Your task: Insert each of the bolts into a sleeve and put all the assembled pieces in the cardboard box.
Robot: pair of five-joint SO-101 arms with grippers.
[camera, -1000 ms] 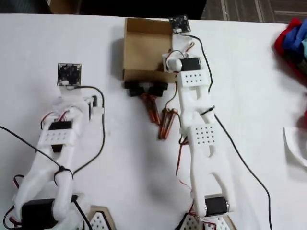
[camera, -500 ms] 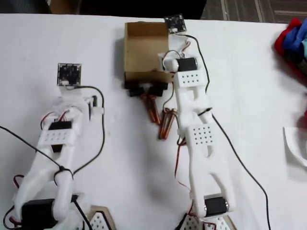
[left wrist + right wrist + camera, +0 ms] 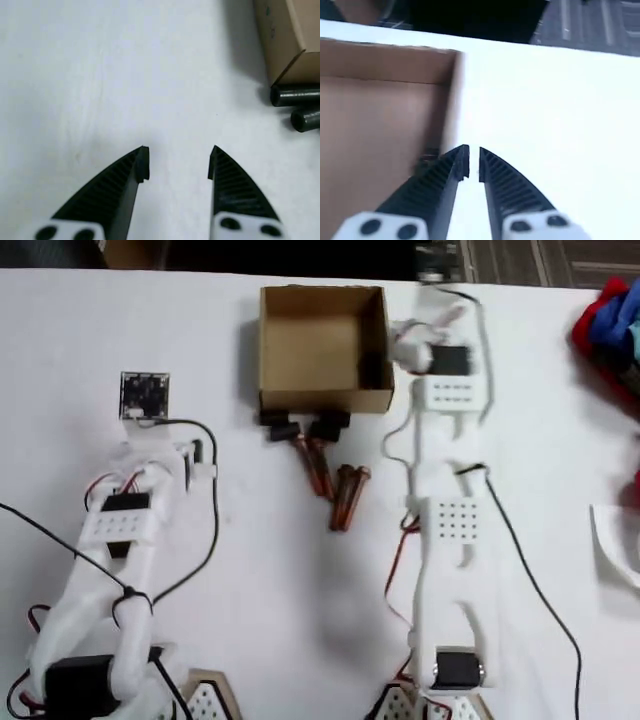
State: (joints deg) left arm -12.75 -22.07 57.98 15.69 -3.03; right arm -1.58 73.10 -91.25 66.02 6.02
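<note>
Bolts (image 3: 346,498), four copper-coloured ones, lie on the white table (image 3: 250,580) on the 6 o'clock side of the box (image 3: 325,398). Two lie side by side, touching. The other two lie just beside them toward 10 o'clock, slanted, with their far ends meeting the black sleeves (image 3: 328,424). Whether those two are pushed into sleeves I cannot tell. The sleeves lie in a short row, touching or just beside the box's 6 o'clock wall. The box stands open at the table's 12 o'clock.

The right arm (image 3: 447,530) stretches toward 12 o'clock along the box's 3 o'clock side. The right gripper (image 3: 474,162) hangs above the box's 3 o'clock wall, its fingers a narrow slit apart with nothing between them. A small dark thing (image 3: 427,157) lies on the box floor by that wall, too blurred to name.

The left arm (image 3: 118,530) sits at the table's 8 o'clock, well apart from the box. The left gripper (image 3: 178,162) is spread wide above bare table and holds nothing. A corner of the box (image 3: 282,40) and the ends of two sleeves (image 3: 296,95) lie ahead of it and off to one side, apart from its fingertips.

A bright cloth (image 3: 608,315) lies at the table's 3 o'clock edge.
</note>
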